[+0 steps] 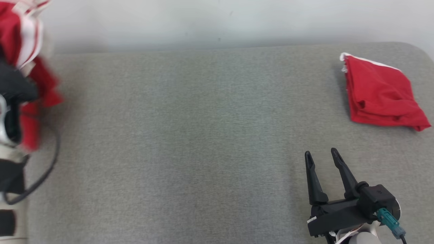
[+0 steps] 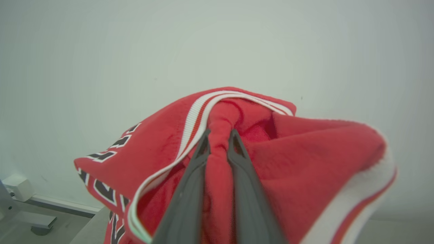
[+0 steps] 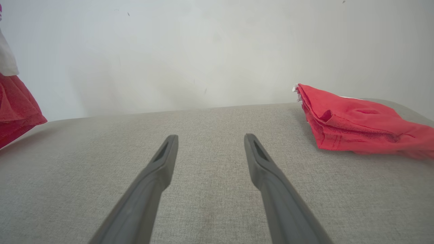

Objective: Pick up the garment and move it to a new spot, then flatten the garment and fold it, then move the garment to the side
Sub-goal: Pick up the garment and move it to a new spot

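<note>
One garment (image 2: pixel 162 149) inside left gripper (image 2: pixel 219 133)

The fleecy red garment (image 2: pixel 305 162) has white trim with a thin red stripe and black lettering edged in white. At two o'clock, the folded plain red cloth (image 1: pixel 379 93) shows a white edge. The woven fabric table (image 1: pixel 190 135) is mottled grey.
</note>
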